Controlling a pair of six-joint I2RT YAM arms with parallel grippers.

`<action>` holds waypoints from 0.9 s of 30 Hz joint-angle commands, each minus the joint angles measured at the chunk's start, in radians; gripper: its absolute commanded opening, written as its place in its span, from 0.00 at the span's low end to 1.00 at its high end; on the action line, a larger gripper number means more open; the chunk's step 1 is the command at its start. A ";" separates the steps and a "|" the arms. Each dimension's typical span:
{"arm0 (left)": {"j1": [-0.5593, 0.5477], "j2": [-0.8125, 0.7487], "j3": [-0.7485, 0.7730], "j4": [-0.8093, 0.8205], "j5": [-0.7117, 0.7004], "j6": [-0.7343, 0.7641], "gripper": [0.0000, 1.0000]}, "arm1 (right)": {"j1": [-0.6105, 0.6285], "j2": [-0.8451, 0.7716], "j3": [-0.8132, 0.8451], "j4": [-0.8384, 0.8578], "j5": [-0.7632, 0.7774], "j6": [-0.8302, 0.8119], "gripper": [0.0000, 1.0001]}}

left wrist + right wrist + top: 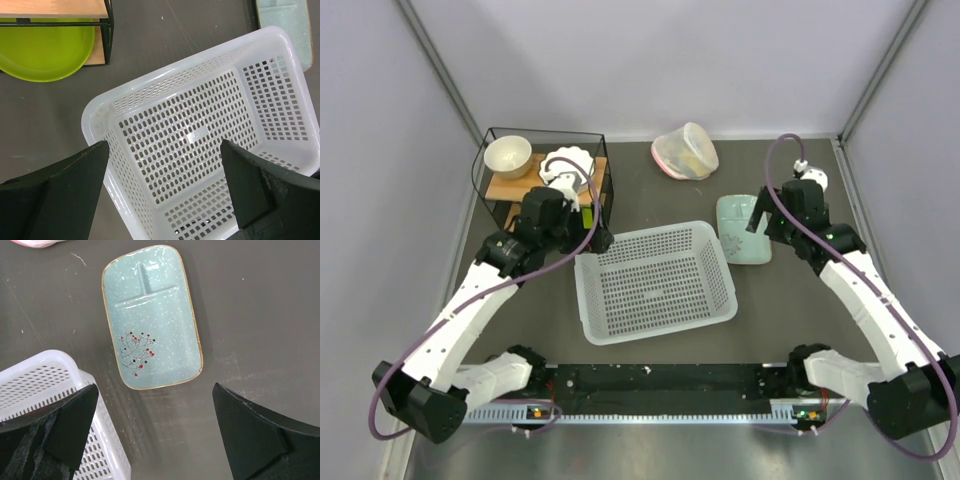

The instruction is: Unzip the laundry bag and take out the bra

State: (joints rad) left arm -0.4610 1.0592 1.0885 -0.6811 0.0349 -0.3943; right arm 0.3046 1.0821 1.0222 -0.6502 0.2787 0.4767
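The laundry bag (684, 151), a rounded white mesh pod with a pink zip rim, lies shut at the back of the table. The mustard-yellow bra (696, 150) shows faintly through the mesh. A pink edge of the bag (35, 242) shows at the top left of the right wrist view. My left gripper (597, 238) (165, 187) is open and empty over the back left corner of the white perforated basket (200, 135). My right gripper (758, 218) (155, 432) is open and empty above bare table, just near the mint-green tray (150, 315). Both grippers are well short of the bag.
The white basket (655, 280) sits mid-table, and the mint tray (741, 240) lies to its right. A black wire rack (490, 135) at the back left holds a white bowl (507, 155) and a fluted white dish (566, 165). A lime-green plate (45, 50) lies under its wooden shelf.
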 commanded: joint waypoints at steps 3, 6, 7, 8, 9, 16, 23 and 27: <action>-0.004 -0.024 0.010 0.022 0.000 -0.011 0.99 | -0.002 -0.059 -0.024 0.032 0.005 0.011 0.99; -0.010 0.028 0.040 -0.040 0.013 0.005 0.99 | -0.001 -0.062 -0.028 0.035 -0.013 0.005 0.99; -0.021 0.042 0.047 -0.069 -0.003 0.005 0.99 | -0.001 -0.059 -0.027 0.037 -0.018 0.002 0.99; -0.034 0.056 0.048 -0.072 -0.010 0.005 0.99 | 0.001 -0.057 -0.017 0.040 -0.021 -0.001 0.99; -0.062 0.056 0.042 -0.071 -0.013 -0.001 0.99 | 0.005 -0.042 -0.010 0.046 -0.021 -0.004 0.99; -0.157 0.068 0.011 -0.023 -0.023 -0.055 0.99 | 0.039 0.163 0.160 0.133 -0.038 -0.052 0.99; -0.173 0.062 0.027 0.002 -0.026 -0.064 0.99 | 0.048 0.523 0.517 0.184 -0.079 -0.122 0.99; -0.174 0.097 0.073 0.005 0.035 -0.052 0.99 | 0.054 0.734 0.708 0.184 -0.128 -0.154 0.99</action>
State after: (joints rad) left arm -0.6304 1.1309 1.1023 -0.7200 0.0319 -0.4438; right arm 0.3450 1.6577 1.5604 -0.5079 0.2070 0.3740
